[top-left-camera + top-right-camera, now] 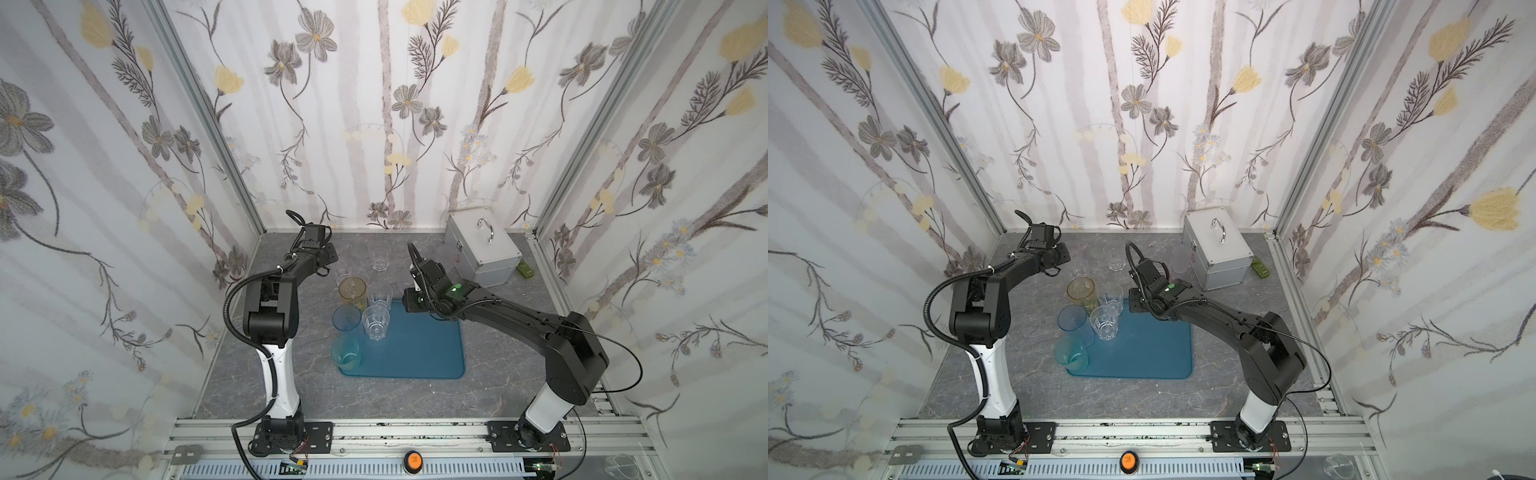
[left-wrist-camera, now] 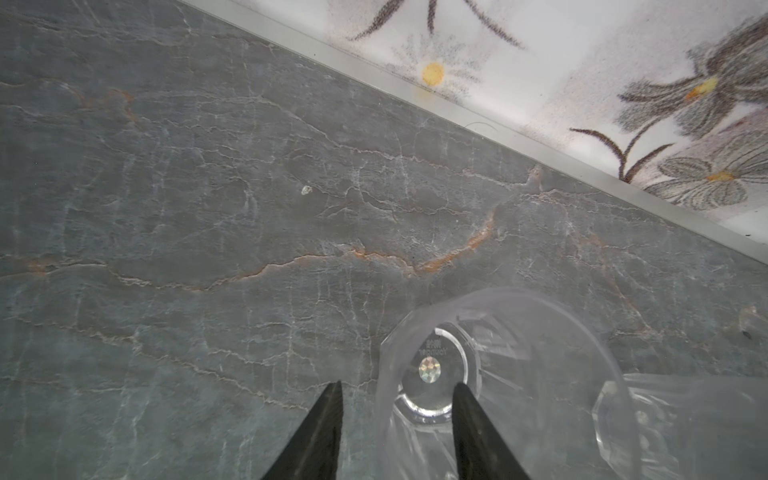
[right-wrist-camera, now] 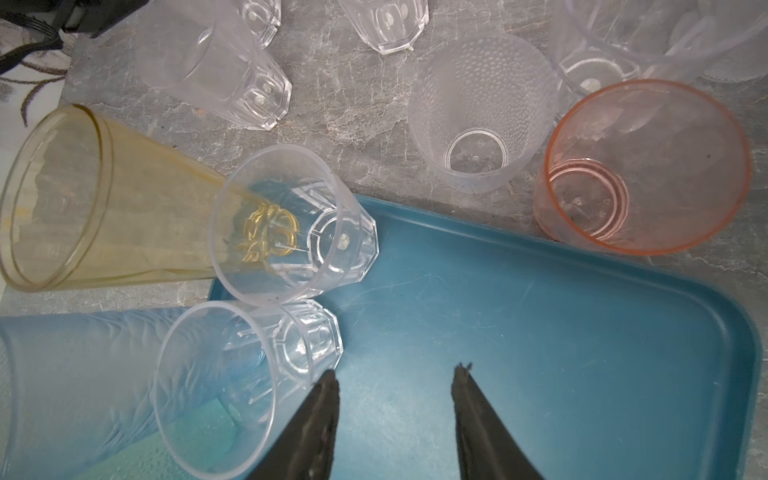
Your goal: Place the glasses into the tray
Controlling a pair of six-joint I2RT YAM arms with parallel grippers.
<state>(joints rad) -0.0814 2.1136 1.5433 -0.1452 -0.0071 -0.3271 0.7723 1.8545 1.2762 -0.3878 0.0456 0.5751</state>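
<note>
The teal-blue tray [image 1: 428, 353] [image 3: 540, 311] lies mid-table. Two clear faceted glasses [image 1: 376, 322] [image 1: 380, 294] stand on its far left corner. A blue glass [image 1: 346, 318] and a teal glass [image 1: 345, 353] stand along its left edge, and an amber glass [image 1: 352, 289] is just off the corner. My right gripper [image 3: 395, 372] hangs open over the tray with nothing between its fingers. My left gripper [image 2: 397, 388] is open astride the wall of a clear faceted glass [image 2: 498, 374] on the table. One finger [image 2: 461, 399] is inside it, the other outside.
A pink glass [image 3: 640, 166], a frosted dotted glass [image 3: 478, 116] and more clear glasses [image 3: 216, 62] stand on the grey table beyond the tray. A silver case [image 1: 482, 249] with a handle sits at the back right, with a small green object [image 1: 525, 271] beside it. The back wall is close behind the left gripper.
</note>
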